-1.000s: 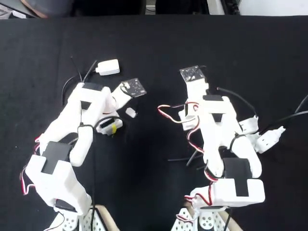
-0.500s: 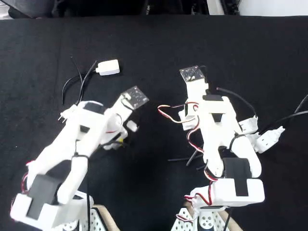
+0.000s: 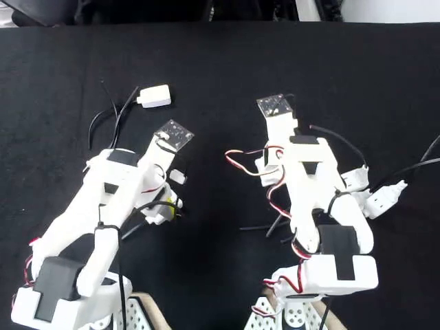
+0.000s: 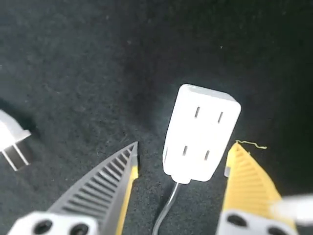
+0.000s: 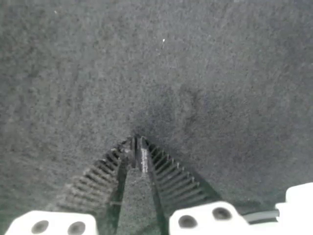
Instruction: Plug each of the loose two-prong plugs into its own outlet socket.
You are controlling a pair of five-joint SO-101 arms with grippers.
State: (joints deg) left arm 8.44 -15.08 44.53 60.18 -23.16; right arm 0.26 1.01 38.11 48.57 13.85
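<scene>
A white outlet block [image 4: 200,134] with two pairs of slots lies face up on the black cloth, its cord running back toward the camera. My left gripper [image 4: 185,147] is open, and the grey and yellow fingers stand on either side of the block's near end without touching it. A loose white two-prong plug [image 4: 12,144] lies off to one side. My right gripper [image 5: 137,142] is shut on nothing, with its tip close over bare cloth. In the high view the left arm [image 3: 117,185] leans over the table's left half and the right arm [image 3: 309,172] is at centre right.
A white block [image 3: 155,96] with black cords lies beyond the left arm. Two white pieces on cords [image 3: 354,179] [image 3: 385,196] lie close to the right arm's right side. Thin black wires [image 3: 265,225] lie between the arms.
The left arm has swung and its wrist has shifted toward the near edge. The right arm has not moved.
</scene>
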